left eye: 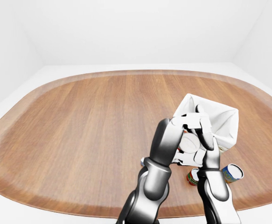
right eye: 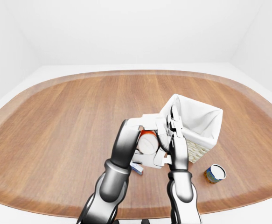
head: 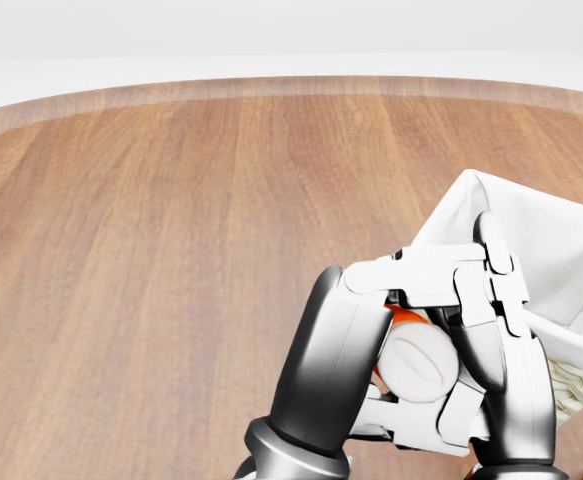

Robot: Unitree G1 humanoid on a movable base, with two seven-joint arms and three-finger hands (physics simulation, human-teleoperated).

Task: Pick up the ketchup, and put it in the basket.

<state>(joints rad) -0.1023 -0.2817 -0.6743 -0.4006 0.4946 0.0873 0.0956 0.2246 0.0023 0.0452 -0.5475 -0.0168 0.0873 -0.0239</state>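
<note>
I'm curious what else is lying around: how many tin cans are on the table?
2. A blue can lies near the basket at the left-eye view's lower right; a red can shows beside the right hand. Others may be hidden.
</note>
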